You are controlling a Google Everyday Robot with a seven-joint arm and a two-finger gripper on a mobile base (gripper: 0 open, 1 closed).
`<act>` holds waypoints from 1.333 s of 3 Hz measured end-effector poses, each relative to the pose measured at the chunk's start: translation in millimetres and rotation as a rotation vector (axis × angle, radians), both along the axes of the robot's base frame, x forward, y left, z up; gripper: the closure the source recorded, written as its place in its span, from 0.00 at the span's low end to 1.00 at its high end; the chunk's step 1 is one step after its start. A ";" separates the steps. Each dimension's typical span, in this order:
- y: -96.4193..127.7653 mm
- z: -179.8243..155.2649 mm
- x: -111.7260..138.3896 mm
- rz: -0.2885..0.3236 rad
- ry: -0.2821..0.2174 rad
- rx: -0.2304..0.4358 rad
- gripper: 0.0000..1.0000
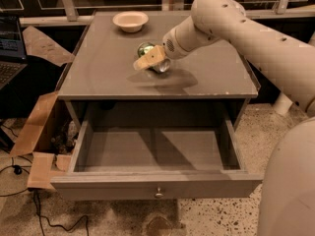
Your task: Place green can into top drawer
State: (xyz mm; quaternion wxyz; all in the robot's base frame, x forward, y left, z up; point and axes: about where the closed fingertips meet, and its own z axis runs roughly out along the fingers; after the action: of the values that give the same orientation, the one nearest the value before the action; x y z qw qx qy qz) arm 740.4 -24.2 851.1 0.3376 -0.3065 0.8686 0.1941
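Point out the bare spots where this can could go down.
The top drawer floor is bare between its side walls and front panel. The cabinet top is free at picture-left of the gripper, in front of the bowl, and at its front-right corner. Crowded only mid-top, where the gripper is shut on the green can.

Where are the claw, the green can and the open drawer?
Beige claw (150, 59): camera view, over the tabletop at the can, its front end.
Mottled green metal can (144, 48): camera view, green side.
Wide grey open drawer (152, 151): camera view, bare floor.

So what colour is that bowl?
Beige bowl, in the camera view; the gripper is at the green can.
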 end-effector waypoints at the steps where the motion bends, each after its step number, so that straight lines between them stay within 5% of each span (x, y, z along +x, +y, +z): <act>1: 0.1 -0.1 0.0 0.000 0.000 0.000 0.19; 4: 0.2 -0.2 0.0 0.000 0.000 0.000 0.88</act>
State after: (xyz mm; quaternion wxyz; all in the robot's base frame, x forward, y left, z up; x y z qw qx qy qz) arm 740.4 -24.0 850.9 0.3374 -0.3065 0.8686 0.1942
